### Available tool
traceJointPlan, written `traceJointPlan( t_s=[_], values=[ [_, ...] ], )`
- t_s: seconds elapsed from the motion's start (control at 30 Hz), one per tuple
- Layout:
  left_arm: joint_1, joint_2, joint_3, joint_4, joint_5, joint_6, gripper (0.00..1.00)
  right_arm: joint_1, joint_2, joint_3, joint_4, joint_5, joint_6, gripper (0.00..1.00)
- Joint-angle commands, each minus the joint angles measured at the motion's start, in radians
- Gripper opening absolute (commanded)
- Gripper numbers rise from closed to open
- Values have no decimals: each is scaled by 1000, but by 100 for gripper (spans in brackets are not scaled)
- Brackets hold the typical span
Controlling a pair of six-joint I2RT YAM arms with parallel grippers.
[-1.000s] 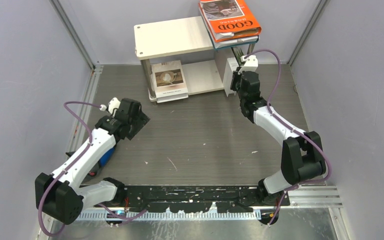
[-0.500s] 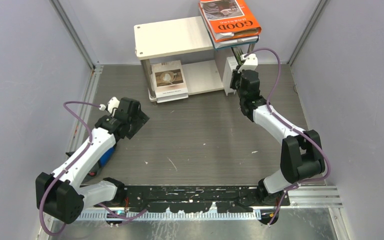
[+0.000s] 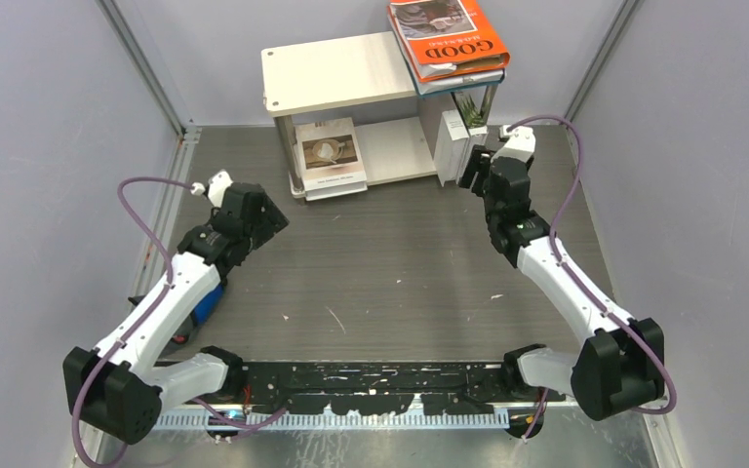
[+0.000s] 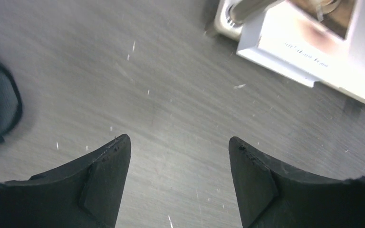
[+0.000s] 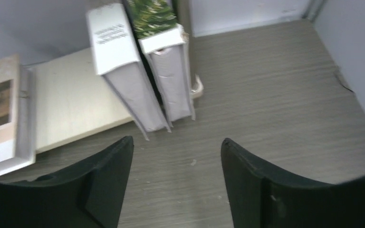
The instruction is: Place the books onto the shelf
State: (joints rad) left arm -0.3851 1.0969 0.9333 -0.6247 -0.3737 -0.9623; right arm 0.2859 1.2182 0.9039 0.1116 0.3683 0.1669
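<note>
A: Starting near: see the right gripper (image 5: 176,142)? Gaping wide, clamped on nothing.

B: Agreed. Same for the left gripper (image 4: 178,140): spread apart over bare desk (image 4: 171,95), empty.

A: Ahead of the right gripper, slightly left, near: grey-white book (image 5: 123,80) and palm-leaf book (image 5: 168,76), long axes upright, touching side by side at the end of the shelf (image 5: 71,99), lower board. Hard to tell whether fully on it.

B: Nearer the right arm, clearly. Farther left of it: beige book (image 5: 0,114) with cup photo, lying flat, overhanging the board edge; ahead-right of the left gripper.

A: Any readable print?

B: Only "GOOD", on the orange book (image 3: 449,37) up top, beyond both. Small print elsewhere too blurred.
</note>
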Motion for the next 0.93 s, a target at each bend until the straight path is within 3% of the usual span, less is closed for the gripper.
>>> traceJointPlan(
  t_s=[0.0, 0.17, 0.3, 0.43, 0.5, 0.9],
  values=[
    [20, -4, 89, 177, -104, 221, 77, -33, -14, 33, -181, 181, 114, 77],
    [110, 54, 129, 246, -72, 344, 80, -74, 34, 109, -366, 235, 215, 82],
    [176, 87, 93, 368, -60, 451, 80, -74, 29, 133, -429, 326, 252, 93],
    [182, 103, 8, 524, -172, 617, 93, -75, -9, 131, -441, 411, 265, 100],
    [189, 113, -6, 552, -217, 637, 99, -74, -25, 127, -439, 444, 265, 100],
    [212, 130, -70, 697, -239, 625, 100, -75, -87, 97, -410, 557, 243, 100]
  ],
)
